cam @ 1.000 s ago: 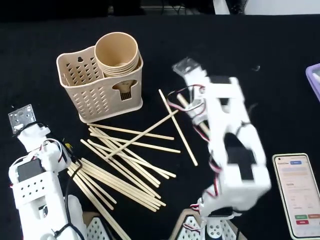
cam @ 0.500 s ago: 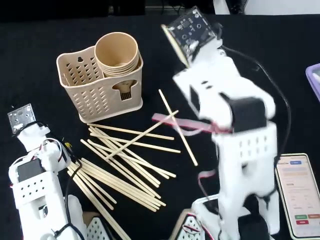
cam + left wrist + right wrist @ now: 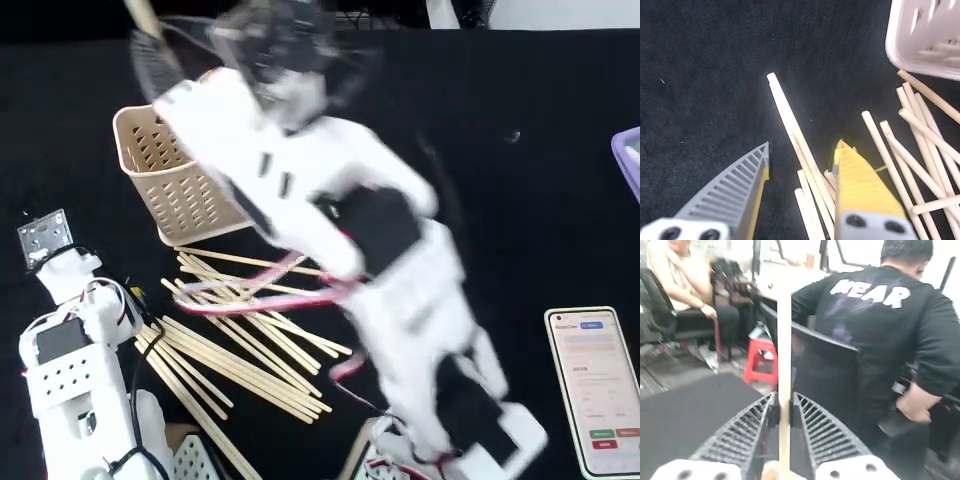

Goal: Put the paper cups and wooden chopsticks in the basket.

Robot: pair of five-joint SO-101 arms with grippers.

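The beige basket (image 3: 165,185) stands at the back left, partly hidden by my right arm (image 3: 300,160), which stretches blurred over it. My right gripper (image 3: 783,410) is shut on one wooden chopstick (image 3: 784,340), which sticks up past the fingers; its end shows above the basket (image 3: 143,15). Several chopsticks (image 3: 240,335) lie loose on the black table in front of the basket. My left gripper (image 3: 802,147) is open low over the ends of a few chopsticks (image 3: 787,112), with the basket's corner (image 3: 925,45) beyond. The paper cups are hidden.
A phone (image 3: 598,390) lies at the front right and a purple object (image 3: 628,160) pokes in at the right edge. My left arm (image 3: 65,370) stands at the front left. The back right of the black table is bare.
My right arm has risen from the middle of the table and swung left over the basket, carrying a chopstick. The left arm has stayed still.
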